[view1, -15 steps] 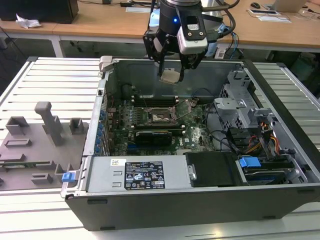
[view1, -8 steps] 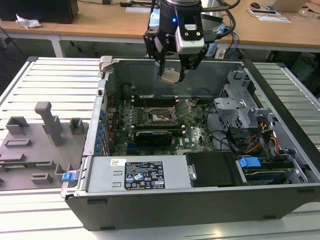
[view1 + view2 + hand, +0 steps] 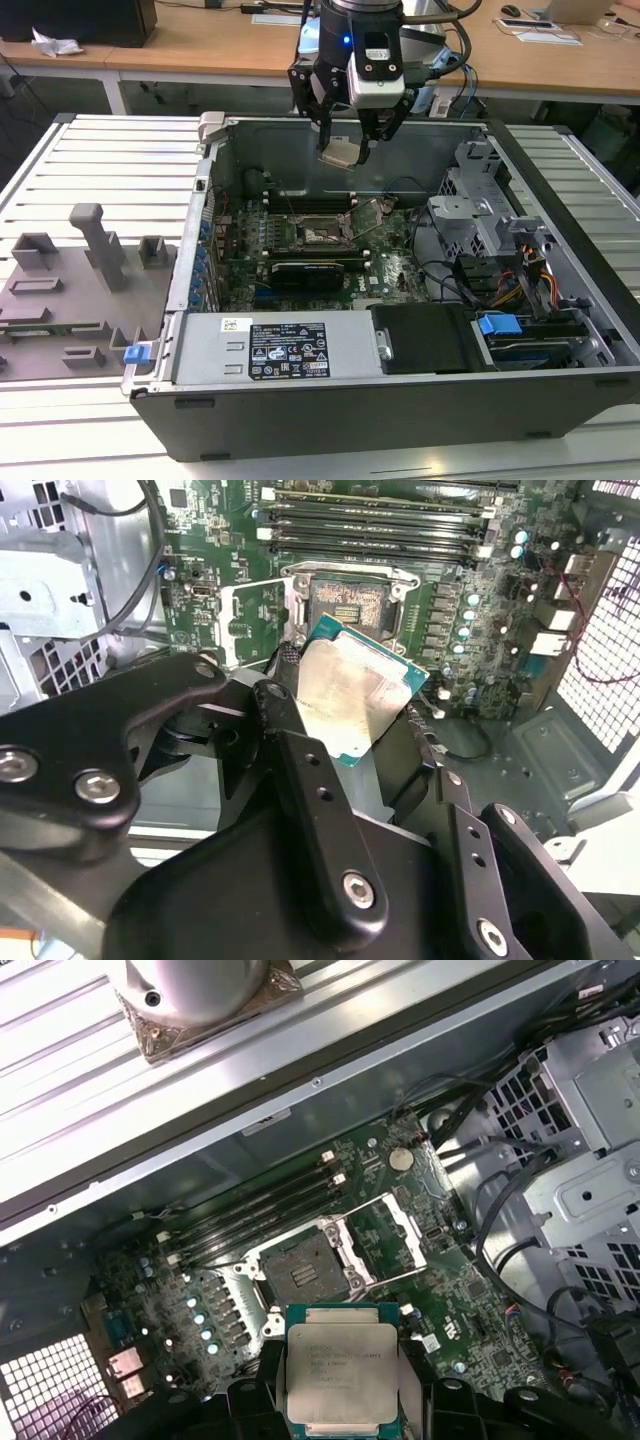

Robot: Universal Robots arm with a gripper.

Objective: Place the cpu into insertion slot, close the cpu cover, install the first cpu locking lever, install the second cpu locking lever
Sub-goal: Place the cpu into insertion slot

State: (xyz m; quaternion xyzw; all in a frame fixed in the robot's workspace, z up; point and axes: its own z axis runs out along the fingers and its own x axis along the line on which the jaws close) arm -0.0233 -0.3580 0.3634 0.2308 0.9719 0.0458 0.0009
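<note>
Figure: my gripper [image 3: 340, 148] is clamped on the cpu [image 3: 350, 695], one finger on each of two opposite edges, with the pale metal top facing both wrist views. It hangs above the open computer case [image 3: 400, 420], apart from the motherboard [image 3: 455, 1305]. Below it lies the insertion slot [image 3: 300, 1275], bare, with its pin field exposed. The cpu cover [image 3: 385, 1240] is swung open and lies just beside the slot. I judge the first step to be under way and not yet done: the cpu is not seated, the cover is not closed, and neither locking lever is installed; I cannot make out the levers well enough to place them. The memory slots [image 3: 255, 1215] run along one side of the insertion slot. Black cables [image 3: 500, 1250] pass near the motherboard toward the metal drive cage [image 3: 590, 1120]. I judge that none of them lies over the slot, so the path down looks free. Farthest out, the case rests on a slatted counter [image 3: 110, 160], with a grey holder tray [image 3: 80, 280] on the exterior view's left.
</note>
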